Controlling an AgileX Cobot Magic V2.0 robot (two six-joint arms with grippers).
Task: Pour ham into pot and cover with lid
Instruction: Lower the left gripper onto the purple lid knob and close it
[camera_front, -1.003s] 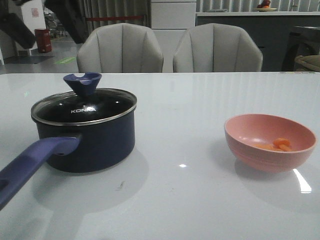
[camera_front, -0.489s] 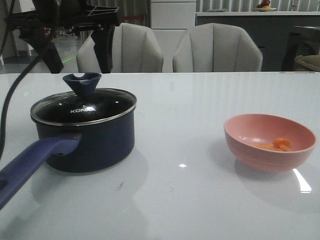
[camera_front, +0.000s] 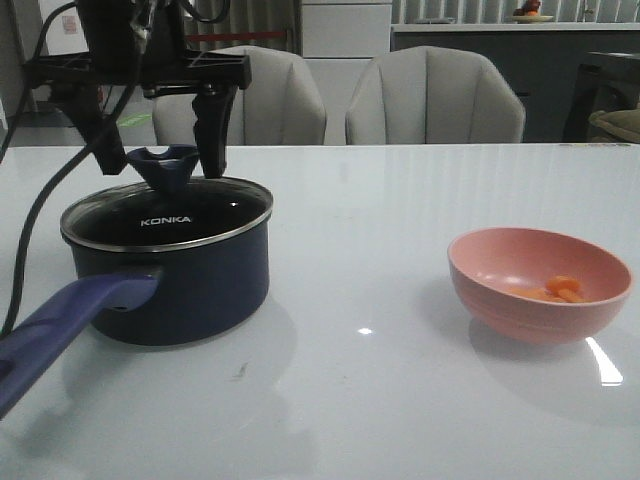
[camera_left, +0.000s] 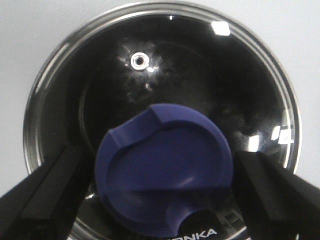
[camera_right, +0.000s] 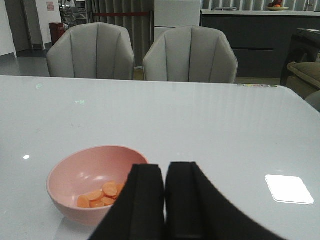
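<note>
Blue lid (camera_front: 167, 208) knob sits between my open left end effector (camera_front: 160, 150) fingers; right end effector (camera_right: 164, 200) closed, empty.

Left claw (camera_front: 157, 150) hangs pointing down with fingers spread wide (nothing gripped); right claw (camera_right: 165, 200) has fingers pressed together.
</note>
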